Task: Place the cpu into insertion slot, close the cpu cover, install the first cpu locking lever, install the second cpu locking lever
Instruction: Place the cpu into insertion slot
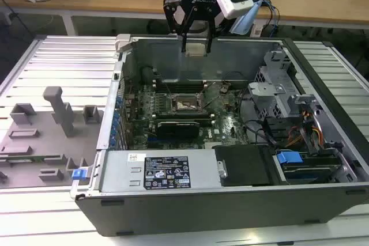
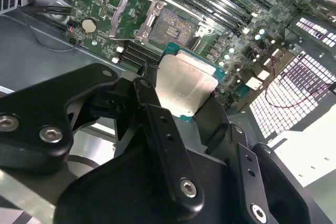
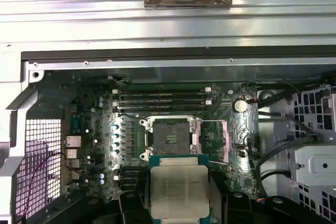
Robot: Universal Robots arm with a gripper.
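The gripper hangs over the far edge of the open computer case, its jaws closed on opposite edges of the cpu. The chip is held flat, silver top showing in both wrist views, above and well apart from the insertion slot. The slot sits bare on the green board, with the cpu cover swung up beside it.

cpu | 2 side edges hidden by pincer; underside unseen
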